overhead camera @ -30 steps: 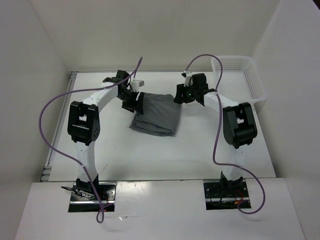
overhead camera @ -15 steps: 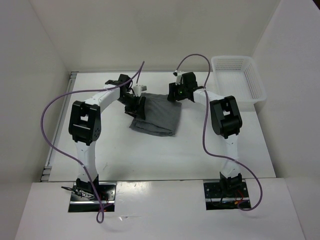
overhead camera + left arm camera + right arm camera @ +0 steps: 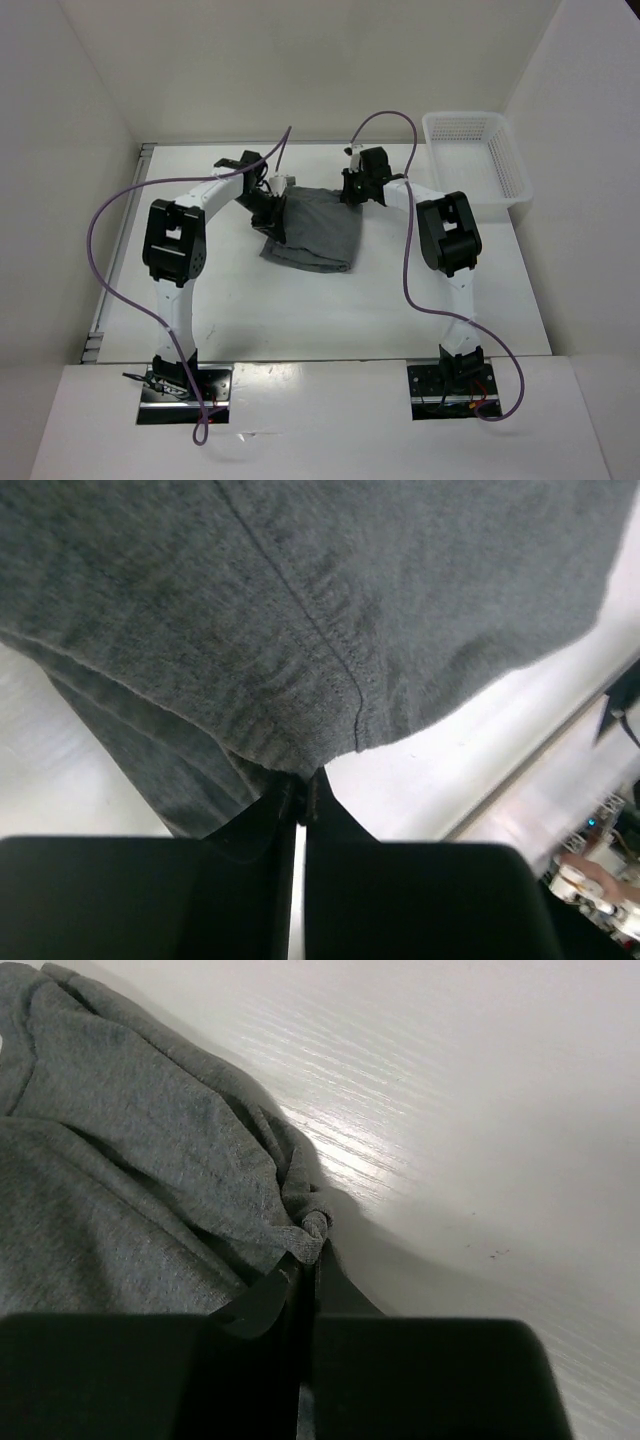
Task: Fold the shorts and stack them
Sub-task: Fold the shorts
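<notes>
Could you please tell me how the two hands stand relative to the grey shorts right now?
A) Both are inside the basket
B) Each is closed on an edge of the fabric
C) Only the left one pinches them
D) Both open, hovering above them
B: each wrist view shows closed fingers with fabric pinched at their tips, the left hand and the right hand both gripping the shorts.

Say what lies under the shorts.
The shorts lie on the white table, which shows bare on every side of them. The left gripper and right gripper each pinch an edge. Anything beneath the cloth is covered and cannot be seen.
</notes>
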Controlling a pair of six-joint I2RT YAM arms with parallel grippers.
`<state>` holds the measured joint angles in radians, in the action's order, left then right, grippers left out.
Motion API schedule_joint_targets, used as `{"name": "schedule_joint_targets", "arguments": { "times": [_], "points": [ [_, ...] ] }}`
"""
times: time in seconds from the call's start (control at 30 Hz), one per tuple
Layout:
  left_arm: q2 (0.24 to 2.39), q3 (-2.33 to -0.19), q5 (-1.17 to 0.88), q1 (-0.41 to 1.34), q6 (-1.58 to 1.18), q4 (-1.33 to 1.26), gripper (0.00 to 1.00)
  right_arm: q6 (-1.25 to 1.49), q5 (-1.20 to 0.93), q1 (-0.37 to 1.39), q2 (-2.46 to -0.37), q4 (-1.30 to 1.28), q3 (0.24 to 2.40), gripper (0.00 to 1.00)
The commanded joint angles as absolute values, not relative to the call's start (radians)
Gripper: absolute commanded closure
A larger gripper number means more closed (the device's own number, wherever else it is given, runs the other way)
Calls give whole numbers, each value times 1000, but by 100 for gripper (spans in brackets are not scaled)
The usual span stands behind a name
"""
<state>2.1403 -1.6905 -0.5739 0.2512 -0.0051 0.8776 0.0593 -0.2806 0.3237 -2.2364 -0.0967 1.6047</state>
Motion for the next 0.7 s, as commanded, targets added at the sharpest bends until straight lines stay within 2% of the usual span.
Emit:
{"name": "schedule_joint_targets", "arguments": {
  "times": [0.0,0.1,0.2,0.3,0.43,0.5,0.57,0.6,0.67],
  "points": [
    [2105,-1787,-627,235,0,991,100,84,-195,331,-2233,-72,1627,100],
    [2082,-1821,-637,210,0,1177,100,84,-186,331,-2233,-72,1649,100],
    [2057,-1769,-586,210,0,1247,100,95,-166,331,-2233,-63,1675,100],
    [2046,-1643,-558,219,0,1230,100,95,-147,341,-2243,-63,1698,100],
    [2069,-1578,-493,219,0,1152,100,71,-137,341,-2252,-63,1707,100],
    [2080,-1569,-479,219,0,1106,93,61,-158,341,-2252,-63,1707,100],
    [2092,-1595,-479,219,0,1076,80,52,-201,350,-2252,-63,1707,97],
    [2092,-1624,-479,219,0,1065,66,52,-215,350,-2243,-63,1707,73],
    [2092,-1652,-488,219,0,1045,59,52,-225,350,-2234,-72,1707,37]
  ]
}}
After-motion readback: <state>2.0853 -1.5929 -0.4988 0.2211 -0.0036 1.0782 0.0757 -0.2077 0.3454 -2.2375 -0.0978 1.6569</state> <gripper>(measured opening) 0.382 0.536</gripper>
